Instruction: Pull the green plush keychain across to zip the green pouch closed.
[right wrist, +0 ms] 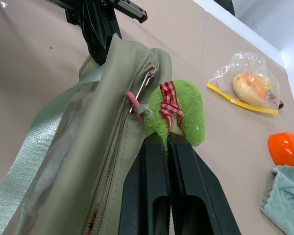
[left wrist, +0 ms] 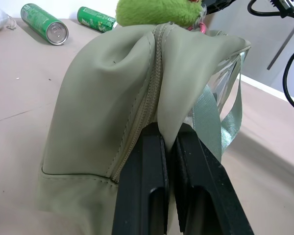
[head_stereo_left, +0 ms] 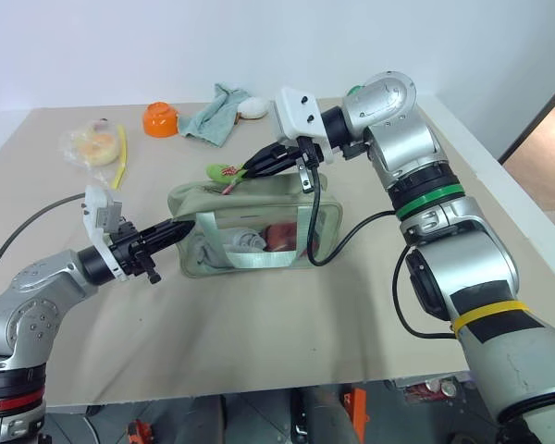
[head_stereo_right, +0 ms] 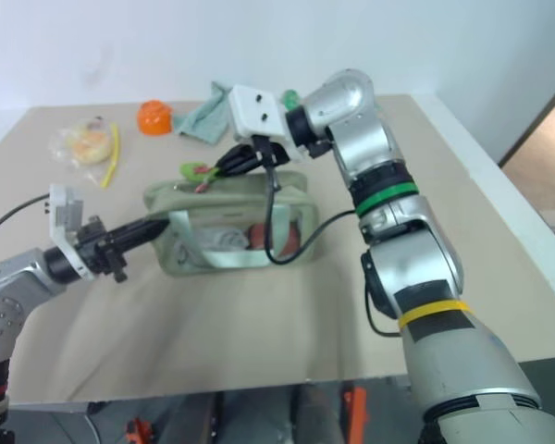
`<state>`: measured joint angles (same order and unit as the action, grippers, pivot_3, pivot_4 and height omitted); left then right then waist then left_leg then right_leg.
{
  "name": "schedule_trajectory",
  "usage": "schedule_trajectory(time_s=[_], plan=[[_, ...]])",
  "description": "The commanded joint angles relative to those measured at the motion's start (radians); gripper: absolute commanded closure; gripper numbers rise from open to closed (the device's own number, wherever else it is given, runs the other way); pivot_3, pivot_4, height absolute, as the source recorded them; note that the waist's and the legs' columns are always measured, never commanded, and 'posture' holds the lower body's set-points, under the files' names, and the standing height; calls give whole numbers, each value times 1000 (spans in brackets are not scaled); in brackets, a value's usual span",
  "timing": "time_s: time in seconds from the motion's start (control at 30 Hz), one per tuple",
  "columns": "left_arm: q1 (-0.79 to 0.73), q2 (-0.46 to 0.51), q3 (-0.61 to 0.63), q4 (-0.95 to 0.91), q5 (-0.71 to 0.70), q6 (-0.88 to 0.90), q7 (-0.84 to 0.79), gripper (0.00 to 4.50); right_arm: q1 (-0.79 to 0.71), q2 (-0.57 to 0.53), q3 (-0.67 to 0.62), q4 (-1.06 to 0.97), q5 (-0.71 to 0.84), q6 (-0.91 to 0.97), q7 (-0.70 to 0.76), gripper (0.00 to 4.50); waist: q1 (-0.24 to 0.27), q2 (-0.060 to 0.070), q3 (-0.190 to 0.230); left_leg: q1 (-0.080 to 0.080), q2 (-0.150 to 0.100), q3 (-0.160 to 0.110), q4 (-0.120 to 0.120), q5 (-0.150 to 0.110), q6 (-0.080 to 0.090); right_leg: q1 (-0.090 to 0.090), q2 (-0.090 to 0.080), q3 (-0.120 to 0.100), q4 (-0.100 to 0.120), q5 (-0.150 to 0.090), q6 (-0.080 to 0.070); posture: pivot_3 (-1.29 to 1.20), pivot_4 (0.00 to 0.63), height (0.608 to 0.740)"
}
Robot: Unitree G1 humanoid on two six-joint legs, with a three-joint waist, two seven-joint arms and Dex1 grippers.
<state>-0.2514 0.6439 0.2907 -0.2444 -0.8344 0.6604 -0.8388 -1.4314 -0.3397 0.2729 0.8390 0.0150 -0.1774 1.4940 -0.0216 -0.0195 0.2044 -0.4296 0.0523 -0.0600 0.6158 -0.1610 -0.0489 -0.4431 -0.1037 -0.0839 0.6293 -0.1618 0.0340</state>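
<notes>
Presently, on the table:
Green pouch: pale sage fabric, boxy, clear side panels, webbing handle down the near side; upright near the table's middle, its length running across between the two arms; reddish and pale contents visible through the clear panel.
Zipper: along the pouch's top seam; in the right wrist view open along the stretch nearest the camera; a metal ring and pink clip at the end beside the keychain.
Green plush keychain: lime fuzzy ball with a red-white checked ribbon; at the pouch's far top corner, on the robot's left end, just beside the zipper end.
Right gripper: reaching over the pouch from the right, angled down; fingers pressed together on the checked ribbon, clamping the keychain.
Left gripper: level, at the pouch's left end; fingers narrow, pinching a fold of pouch fabric beside the zipper seam.
Orange bowl: far side of the table, upside down.
Teal-grey cloth: crumpled, just right of the bowl.
Clear bag: far left, holding a yellowish round item; a yellow strip beside it.
Green cans: two, lying on their sides, well apart from the pouch.
</notes>
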Motion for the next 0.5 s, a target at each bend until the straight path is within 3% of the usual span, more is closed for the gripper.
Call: schedule_trajectory(time_s=[0.03, 0.5], plan=[[-18, -3, 0, 12, -1, -10, -6, 4500, -39, -22, -37, 9, -1, -12, -39, 4478, 0, 0, 0, 0, 0, 0, 0, 0, 0, 0, 0, 0, 0, 0, 0, 0, 150, 740], [-62, -13, -38, 63, 17, -21, -25, 4500, -104, -229, -97, -11, 16, 5, -17, 4478, 2, 0, 0, -1, 0, 0, 0, 0, 0, 0, 0, 0, 0, 0, 0, 0, 150, 740]])
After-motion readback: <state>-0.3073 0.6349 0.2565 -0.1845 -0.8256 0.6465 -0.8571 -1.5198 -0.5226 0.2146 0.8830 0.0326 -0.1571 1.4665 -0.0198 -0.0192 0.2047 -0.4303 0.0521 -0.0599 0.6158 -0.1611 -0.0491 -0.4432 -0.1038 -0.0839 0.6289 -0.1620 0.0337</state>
